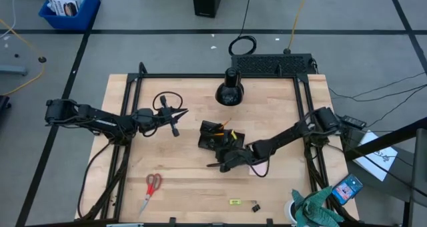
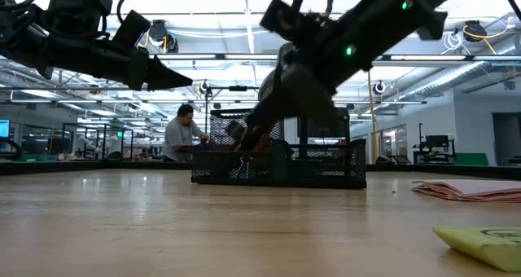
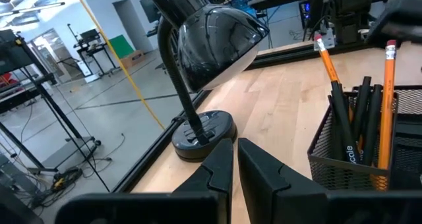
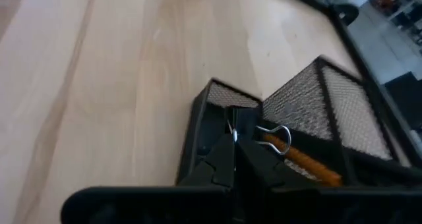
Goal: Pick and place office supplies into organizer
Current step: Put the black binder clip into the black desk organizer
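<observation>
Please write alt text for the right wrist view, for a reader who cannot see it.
The right gripper, shut on a binder clip, is over a compartment of the black mesh organizer on a wooden table. An orange pencil lies inside.

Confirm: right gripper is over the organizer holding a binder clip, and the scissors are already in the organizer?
Not quite. The scissors still lie on the table, near its front edge, as the high view shows. The rest holds: the right gripper is at the organizer, shut on a binder clip.
</observation>
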Robot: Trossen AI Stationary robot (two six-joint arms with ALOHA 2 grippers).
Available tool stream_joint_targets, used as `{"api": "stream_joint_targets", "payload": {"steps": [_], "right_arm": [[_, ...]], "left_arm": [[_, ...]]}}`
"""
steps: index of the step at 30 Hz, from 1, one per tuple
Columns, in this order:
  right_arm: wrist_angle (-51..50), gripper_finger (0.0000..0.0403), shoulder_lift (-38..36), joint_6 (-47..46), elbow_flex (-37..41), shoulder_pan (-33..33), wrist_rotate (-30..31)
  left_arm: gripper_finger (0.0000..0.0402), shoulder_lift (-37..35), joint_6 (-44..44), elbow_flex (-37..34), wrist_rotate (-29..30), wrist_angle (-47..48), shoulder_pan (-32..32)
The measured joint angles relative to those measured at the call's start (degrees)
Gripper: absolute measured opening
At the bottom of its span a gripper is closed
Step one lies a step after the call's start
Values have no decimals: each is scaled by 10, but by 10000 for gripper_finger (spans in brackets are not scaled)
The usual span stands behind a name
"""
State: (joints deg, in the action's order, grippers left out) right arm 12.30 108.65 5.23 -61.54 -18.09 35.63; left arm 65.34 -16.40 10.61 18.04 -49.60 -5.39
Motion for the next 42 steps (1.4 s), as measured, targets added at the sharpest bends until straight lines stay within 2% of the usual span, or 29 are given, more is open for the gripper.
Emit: {"api": "stream_joint_targets", "payload": {"steps": [6, 42], "right_arm": [[4, 0, 21, -14, -1, 26, -44], [-93, 0, 27, -101, 0, -2, -111]], "left_arm": [[31, 0, -1, 0, 0, 0, 0], [31, 0, 2, 0, 0, 1, -2]]}}
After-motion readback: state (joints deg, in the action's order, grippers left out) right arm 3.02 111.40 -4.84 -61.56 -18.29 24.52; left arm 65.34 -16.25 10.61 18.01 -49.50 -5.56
